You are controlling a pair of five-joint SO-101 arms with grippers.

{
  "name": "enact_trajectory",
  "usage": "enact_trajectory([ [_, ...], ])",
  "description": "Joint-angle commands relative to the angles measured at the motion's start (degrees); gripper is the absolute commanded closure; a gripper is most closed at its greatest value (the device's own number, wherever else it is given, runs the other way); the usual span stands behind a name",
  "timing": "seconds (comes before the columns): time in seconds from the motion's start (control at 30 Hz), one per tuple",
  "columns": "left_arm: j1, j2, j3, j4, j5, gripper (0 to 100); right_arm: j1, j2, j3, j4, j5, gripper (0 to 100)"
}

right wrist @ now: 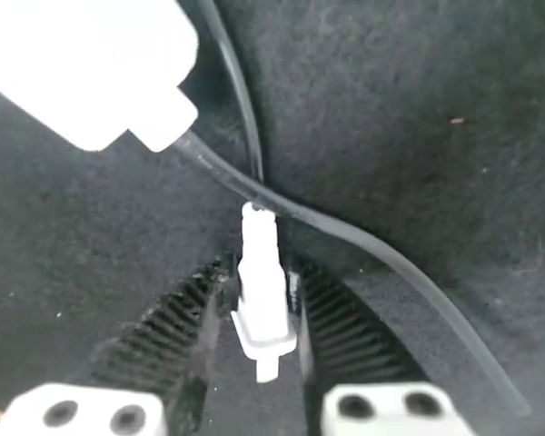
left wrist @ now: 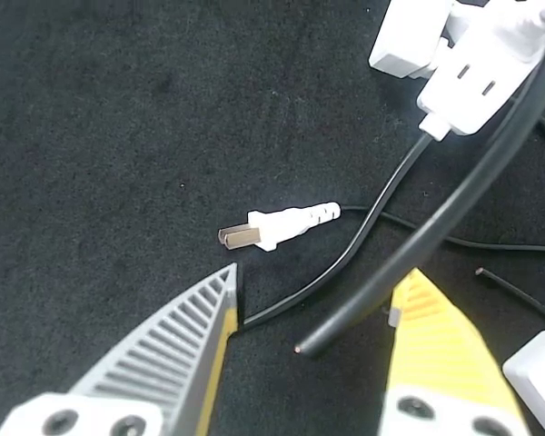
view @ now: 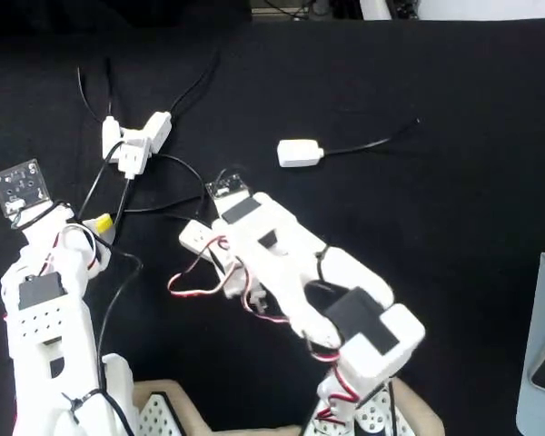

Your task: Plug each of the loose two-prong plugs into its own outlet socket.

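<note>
My left gripper is spread wide, with nothing between its grey ribbed finger and its yellow finger except the cut end of a thick black cable, which runs away diagonally from the gap. Just ahead of the grey fingertip a loose white plug lies flat on the black cloth. Its two brass prongs point off to that finger's side, and it touches neither finger. A thinner black lead curves past it and ends close to the grey fingertip. Further out, beyond the yellow finger, sits a cluster of white outlet sockets, and I can see one pair of slots facing the camera. My right gripper is closing around a second white plug, which stands lengthwise between the dark ribbed pads. I cannot tell which end carries the prongs. Its far end reaches the spot where two black cords cross. Ahead of that and to one side lies a white outlet block, apart from the plug.
</note>
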Motion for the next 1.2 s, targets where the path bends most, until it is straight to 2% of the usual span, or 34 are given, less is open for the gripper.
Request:
enact_trajectory([
  [0.0, -0.04, -1.05, -0.40, -1.05, 0.18, 73, -0.88, 2.24, -4.00, 3.43, -0.62, 91.7],
  [0.1, -0.04, -1.05, -0.40, -1.05, 0.18, 73, -0.88, 2.33, -6.46, 5.27, -0.53, 99.1],
  [0.37, -0.04, -1.05, -0.40, -1.05, 0.18, 73, -0.62, -1.80, -6.99, 7.82, -0.18, 98.7],
  [0.7, -0.04, -1.05, -0.40, -1.05, 0.18, 73, -0.62, -23.96, -6.37, 16.70, 0.09, 98.7],
  [1.17, 0.04, -1.05, -0.40, -1.05, 0.18, 73, -0.88, -46.20, -6.46, 19.52, 3.34, 98.7],
])
